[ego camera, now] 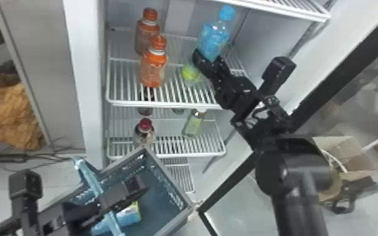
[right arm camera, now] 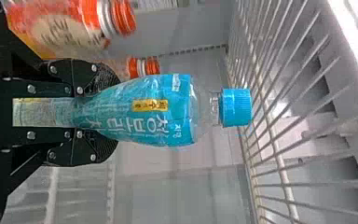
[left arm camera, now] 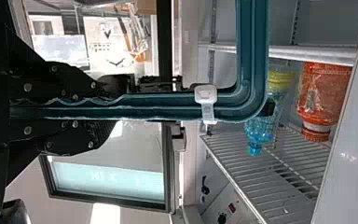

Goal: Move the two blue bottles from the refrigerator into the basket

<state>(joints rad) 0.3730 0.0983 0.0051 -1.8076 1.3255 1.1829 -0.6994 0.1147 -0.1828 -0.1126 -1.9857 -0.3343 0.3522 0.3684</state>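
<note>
So, in the head view, the right tool is up toward 1 o'clock, in the fridge, and it's got its fingers closed on a blue bottle. The grip's down on the lower part, cap end pointing away from the tool. Can't tell if the base is touching the shelf or not. Left tool is down at 7 o'clock, clamped on the handle of the basket; the left wrist view has that bar right between the fingers. Something light blue with a yellow-green end lies in the basket, but the arm and handle cover too much to say whether it's a bottle. Back on that upper shelf there are two orange bottles, both around 11 o'clock, one behind the other; the round yellow-green thing at 12, just beside the right tool, is the bottom end of the held blue bottle. On the shelf below, there's a red-capped bottle toward 9 o'clock and a pale green one near the middle of the view.
</note>
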